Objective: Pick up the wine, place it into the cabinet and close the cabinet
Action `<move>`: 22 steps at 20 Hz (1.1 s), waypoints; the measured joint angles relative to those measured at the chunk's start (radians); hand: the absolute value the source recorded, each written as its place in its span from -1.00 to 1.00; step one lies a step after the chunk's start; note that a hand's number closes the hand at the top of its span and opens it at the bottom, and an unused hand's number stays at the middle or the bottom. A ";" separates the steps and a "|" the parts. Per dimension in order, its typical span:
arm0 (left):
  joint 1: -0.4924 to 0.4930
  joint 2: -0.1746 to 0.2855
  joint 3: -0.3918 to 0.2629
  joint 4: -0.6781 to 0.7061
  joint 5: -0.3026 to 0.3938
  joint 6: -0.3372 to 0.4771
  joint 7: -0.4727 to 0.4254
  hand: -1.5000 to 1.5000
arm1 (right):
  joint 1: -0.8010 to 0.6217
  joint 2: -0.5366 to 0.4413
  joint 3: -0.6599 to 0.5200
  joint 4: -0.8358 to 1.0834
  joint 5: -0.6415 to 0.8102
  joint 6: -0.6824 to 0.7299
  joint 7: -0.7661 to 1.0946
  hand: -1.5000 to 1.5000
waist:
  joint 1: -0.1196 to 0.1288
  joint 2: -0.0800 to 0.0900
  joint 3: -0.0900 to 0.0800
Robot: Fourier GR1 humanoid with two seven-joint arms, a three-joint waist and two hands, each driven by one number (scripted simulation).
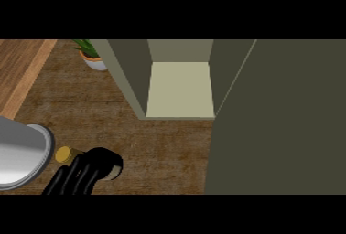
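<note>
My left hand [94,170] sits at the lower left, beside a grey metal object, fingers by a dark wine bottle. The bottle's gold cap [65,154] shows clearly, poking out at the hand's upper left; its dark rounded base shows to the right of the fingers, and only the middle is hidden. The cabinet [179,89] stands open beyond the hand, up and to the right, with a pale bare shelf inside. Its dark olive door [277,119] is swung wide open and fills the right side of the view. My right hand does not show.
A potted green plant [90,55] stands on the brown counter [88,114] at the upper left, just left of the cabinet's side wall. A lighter wooden strip [20,68] runs along the far left.
</note>
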 measured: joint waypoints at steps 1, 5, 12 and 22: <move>-0.008 0.000 0.005 -0.001 0.000 0.005 0.009 -1.00 | -0.001 -0.001 0.001 -0.003 0.000 -0.001 0.007 -1.00 | -0.001 0.000 0.000; -0.019 -0.004 0.014 -0.004 0.004 0.013 0.012 -1.00 | -0.024 0.001 0.003 -0.010 0.005 -0.014 0.034 -1.00 | -0.002 0.000 0.000; -0.037 0.014 0.107 -0.010 0.022 0.007 0.028 -1.00 | -0.042 0.004 0.016 -0.018 0.022 -0.034 0.062 -1.00 | -0.003 0.000 -0.001; -0.081 0.033 0.346 0.026 0.135 -0.044 0.056 -1.00 | -0.073 0.000 0.003 -0.019 0.035 -0.037 0.080 -1.00 | -0.004 0.002 -0.001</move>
